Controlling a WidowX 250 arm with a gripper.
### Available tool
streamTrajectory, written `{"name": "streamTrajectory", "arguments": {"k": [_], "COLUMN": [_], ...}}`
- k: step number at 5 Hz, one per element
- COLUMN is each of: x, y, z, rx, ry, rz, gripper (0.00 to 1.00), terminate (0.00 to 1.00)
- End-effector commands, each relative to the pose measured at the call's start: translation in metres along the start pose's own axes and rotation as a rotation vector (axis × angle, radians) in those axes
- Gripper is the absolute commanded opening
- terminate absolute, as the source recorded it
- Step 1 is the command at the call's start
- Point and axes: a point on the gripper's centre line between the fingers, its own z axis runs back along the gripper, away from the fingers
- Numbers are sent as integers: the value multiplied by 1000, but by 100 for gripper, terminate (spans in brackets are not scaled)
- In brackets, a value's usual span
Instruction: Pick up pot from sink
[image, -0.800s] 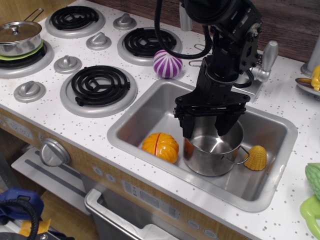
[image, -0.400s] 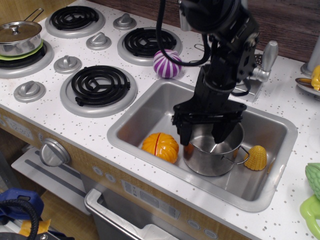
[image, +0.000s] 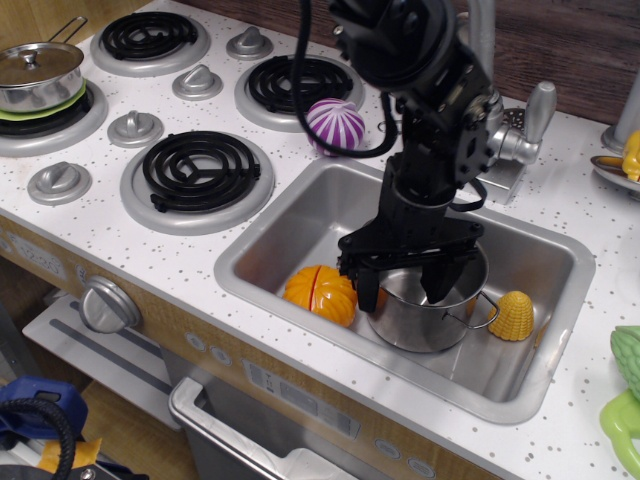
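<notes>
The small shiny steel pot (image: 428, 318) stands upright in the sink (image: 262, 243), right of centre, with a wire loop handle on its right side. My black gripper (image: 400, 290) is open and low over the pot's left part. One finger (image: 362, 283) hangs outside the pot's left wall, close to the orange toy. The other finger (image: 440, 278) reaches inside the pot. The pot still rests on the basin floor. The arm hides the pot's far rim.
An orange toy (image: 320, 295) lies in the sink left of the pot, and a yellow toy (image: 517, 316) lies to its right. A purple striped ball (image: 335, 127) and the faucet (image: 528, 122) stand behind the sink. A lidded pan (image: 38, 70) sits on the far-left burner.
The gripper has dropped lower and shifted slightly left, so its fingers now straddle the pot's left wall. The pot and the toys have not moved.
</notes>
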Motion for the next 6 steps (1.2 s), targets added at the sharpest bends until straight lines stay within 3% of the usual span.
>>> {"name": "streamTrajectory", "arguments": {"k": [1,2,3,5,6], "x": [5,4,4,11,19], "y": [-5,-6,-5,-7,-7], "z": [-7,-13,-13,6,30], "rx": [-150,-188,-211,-199,-172], "ry": [-33,-50,-46,-23,-4], "rz": [67,82,85,80,58], "gripper": [100,100,0,0,0], "terminate": [0,0,0,0,0]}}
